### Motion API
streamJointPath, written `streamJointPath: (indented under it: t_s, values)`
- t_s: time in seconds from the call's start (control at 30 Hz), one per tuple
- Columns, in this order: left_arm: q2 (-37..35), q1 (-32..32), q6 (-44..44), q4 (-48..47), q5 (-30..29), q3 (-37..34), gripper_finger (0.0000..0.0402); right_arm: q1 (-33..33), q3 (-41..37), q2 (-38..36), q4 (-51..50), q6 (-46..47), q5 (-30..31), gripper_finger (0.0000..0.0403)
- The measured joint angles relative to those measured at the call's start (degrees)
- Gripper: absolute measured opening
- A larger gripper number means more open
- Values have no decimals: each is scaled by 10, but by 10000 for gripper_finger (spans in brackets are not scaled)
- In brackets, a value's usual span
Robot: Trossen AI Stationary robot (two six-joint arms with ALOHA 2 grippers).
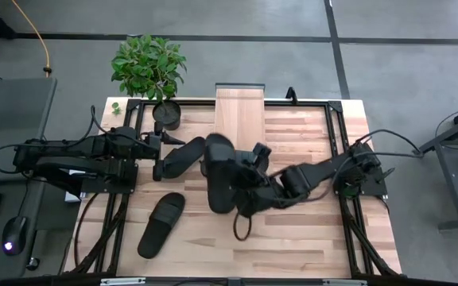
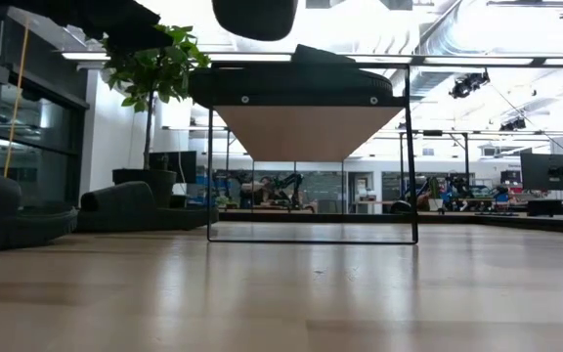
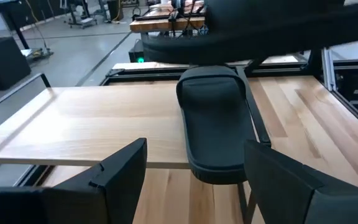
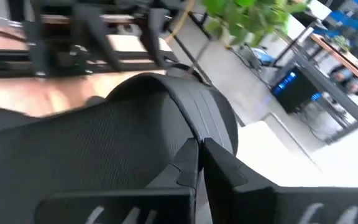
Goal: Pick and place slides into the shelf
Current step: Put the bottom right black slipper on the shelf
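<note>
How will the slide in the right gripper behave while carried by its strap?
Probably light: the right gripper holds the slide by a pinch on its ribbed strap alone. The ribs likely resist slipping. Held off-centre, the sole may sag or swing.

table [image 1: 308, 230]: light wood | on it: shelf [image 1: 240, 119], potted plant [image 1: 151, 73], two slides [image 1: 162, 224] [image 1: 178, 156]
</note>
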Motion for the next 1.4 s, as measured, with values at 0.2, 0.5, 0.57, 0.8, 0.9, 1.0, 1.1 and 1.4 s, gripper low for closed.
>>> streamJointPath:
  t_s: [0.2, 0.5, 0.57, 0.8, 0.9, 1.0, 1.1, 1.4]
  values:
    - [-1, 0, 38, 9, 0, 0, 250, -46, 18, 0, -44, 18, -5, 0]
    - [-1, 0, 143, 56, 16, 0, 250, -117, 19, 0, -64, 15, -50, 0]
    - [-1, 0, 176, 57, 17, 0, 250, -130, 19, 0, -67, 14, -58, 0]
    - [-1, 0, 265, 72, 17, 0, 250, -162, 19, 0, -71, 12, -93, 0]
    - [-1, 0, 282, 73, 21, 0, 250, -169, 23, 0, -76, 7, -95, 0]
    - [-1, 0, 299, 73, 22, 0, 250, -173, 39, 0, -76, 2, -94, 0]
    - [-1, 0, 317, 73, 22, 0, 250, -175, 62, 0, -76, -2, -97, 0]
    - [3, -64, 374, 116, 10, 0, 250, -200, 100, 5, -74, -15, -150, 0]
